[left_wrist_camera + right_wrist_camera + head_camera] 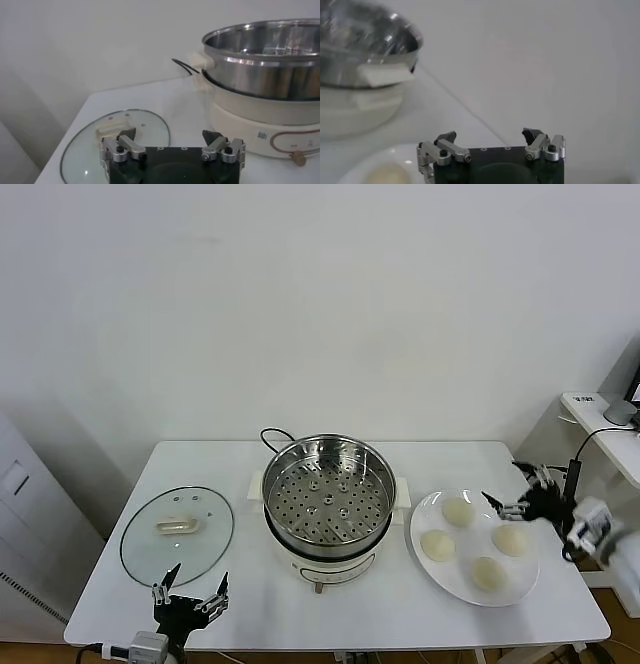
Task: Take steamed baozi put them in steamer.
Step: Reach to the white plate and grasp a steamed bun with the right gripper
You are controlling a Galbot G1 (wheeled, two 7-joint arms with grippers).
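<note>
Hovering my right gripper (512, 487), jaws wide and empty, over the plate (432, 573); I risk denting or nudging a soft baozi (510, 540) aside.

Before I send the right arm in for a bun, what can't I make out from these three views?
- Steamer controls: head view, too small to read; left wrist view, cut off by the edge.
- Baozi: right wrist view shows one only, cut by the lower edge and blurred.
- Plate: its far side sits behind the right gripper in the head view.
- Lid: left gripper body covers its near part.
</note>
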